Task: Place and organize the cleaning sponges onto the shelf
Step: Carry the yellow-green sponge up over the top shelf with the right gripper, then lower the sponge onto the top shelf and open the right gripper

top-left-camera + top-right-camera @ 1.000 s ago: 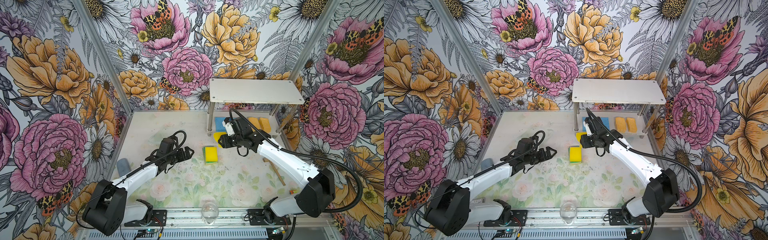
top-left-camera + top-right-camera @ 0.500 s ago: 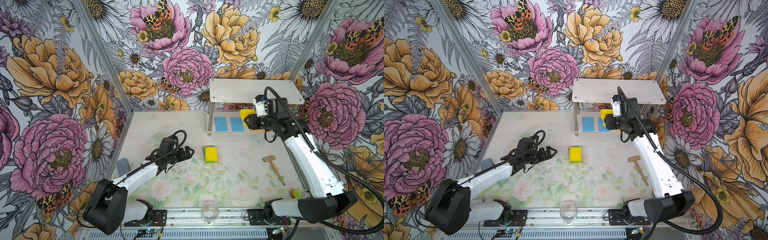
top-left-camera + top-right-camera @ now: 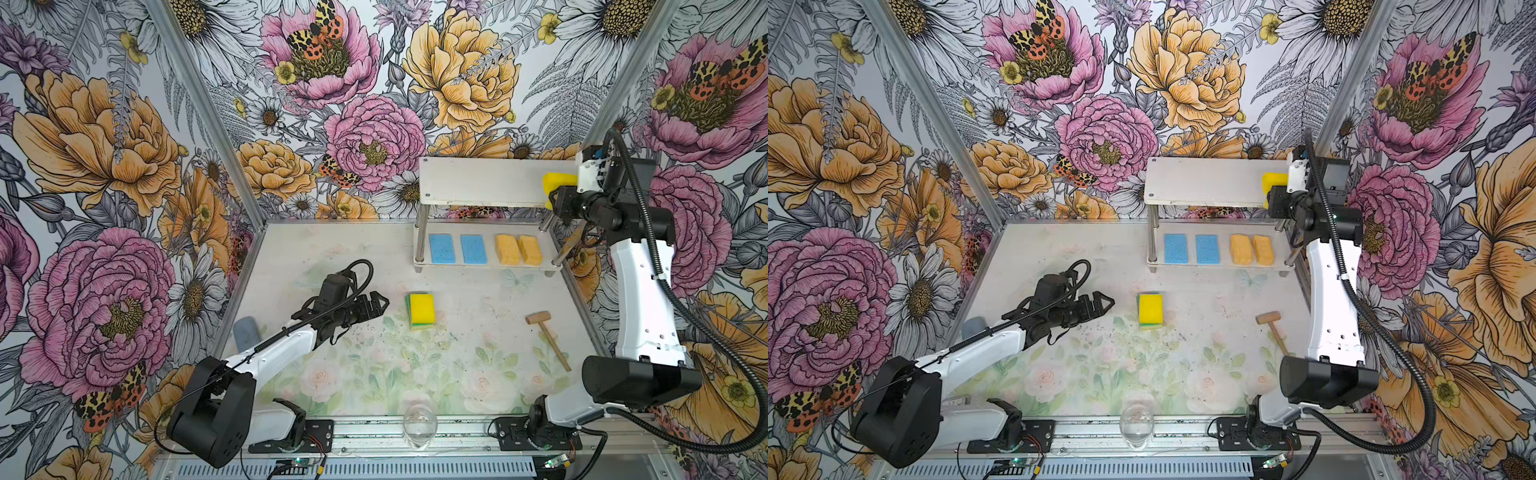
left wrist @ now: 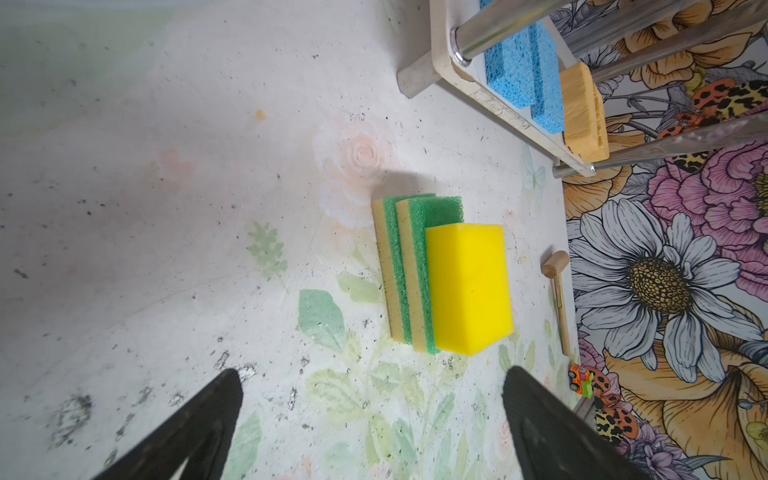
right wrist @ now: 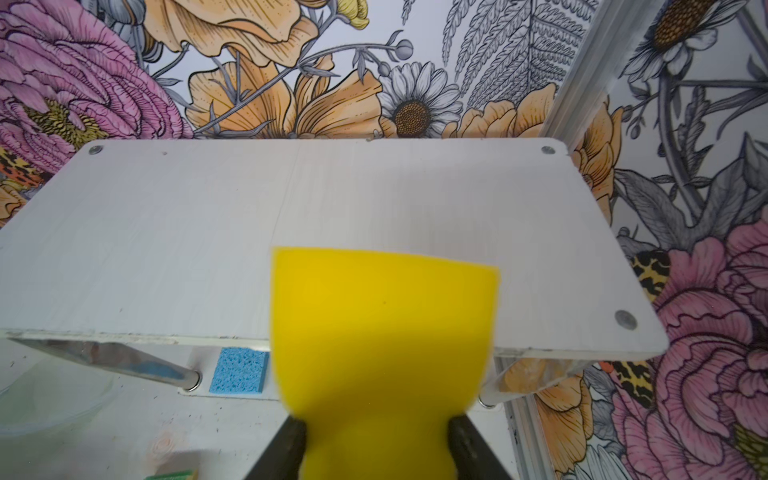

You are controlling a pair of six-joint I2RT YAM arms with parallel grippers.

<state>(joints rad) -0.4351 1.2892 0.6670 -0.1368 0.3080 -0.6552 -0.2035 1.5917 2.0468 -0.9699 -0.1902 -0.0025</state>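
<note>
1. The right end effector [image 5: 376, 432] is clamped narrowly on a thick bright yellow sponge [image 5: 382, 324]. It pinches the near end, so the foam waists in between the jaws.
2. In both top views this sponge hangs at the right end of the upper board [image 3: 478, 183] of the shelf [image 3: 1153, 241]. The right wrist view shows it overlapping the board's front edge. Whether it touches the board cannot be told.
3. The lower board [image 3: 486, 268] carries two blue sponges [image 3: 441, 248] side by side. To their right are two orange-yellow sponges [image 3: 508, 249], touching each other.
4. On the worktop [image 3: 457, 365], a second bright yellow sponge [image 4: 467, 286] lies on two stacked green-topped sponges [image 4: 409, 270]. The left end effector [image 3: 379, 302] hovers near this stack, jaws spread wide and holding nothing.
5. The likely step is setting the held sponge on the upper board. To do it well, the arm should carry the sponge in from the front edge and lower it until the base sits flat and square to the board. Only then should it let go, gently, because the squeezed foam will probably spring back. Keeping to the right end leaves room for the three sponges not yet shelved.
</note>
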